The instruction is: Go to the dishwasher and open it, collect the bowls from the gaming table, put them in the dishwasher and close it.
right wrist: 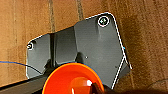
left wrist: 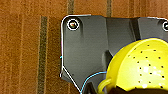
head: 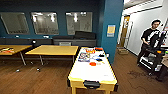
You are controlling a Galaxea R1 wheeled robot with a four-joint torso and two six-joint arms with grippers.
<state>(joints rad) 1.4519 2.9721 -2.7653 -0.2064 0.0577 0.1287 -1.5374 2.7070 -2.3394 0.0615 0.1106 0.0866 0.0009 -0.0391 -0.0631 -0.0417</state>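
Left claw: its fingers cannot be made out in the left wrist view, so whether it is open or closed cannot be told; a yellow bowl (left wrist: 140, 67) sits right at the wrist plate, a rounded glossy shell pierced with small dark holes like a colander, with a small loop handle at its rim; whether the claw actually grips it cannot be told; under it lies the wooden floor (left wrist: 25, 50), brown planks with darker seams.

Right claw: likewise cannot be told whether open or closed; an orange bowl (right wrist: 65, 78) shows close against the wrist plate, smooth and shiny, round-rimmed, with a bright glare inside; a thin blue cable (right wrist: 12, 63) crosses the same brown plank floor beside it.

In the head view a game desk (head: 90, 71) stands straight ahead at 12 o'clock; white flat top, yellow frame, a dark fitting at its near end; on its far half lie coloured boxes (head: 85, 56) and a small round orange piece (head: 92, 64), too blurred to name further; at 10 o'clock stand 2 wooden desks (head: 53, 50) on thin metal legs before a dark teal wall (head: 50, 7) with glass panes; at 2 o'clock a person (head: 148, 40) in dark clothes stands by a black cart (head: 156, 56).
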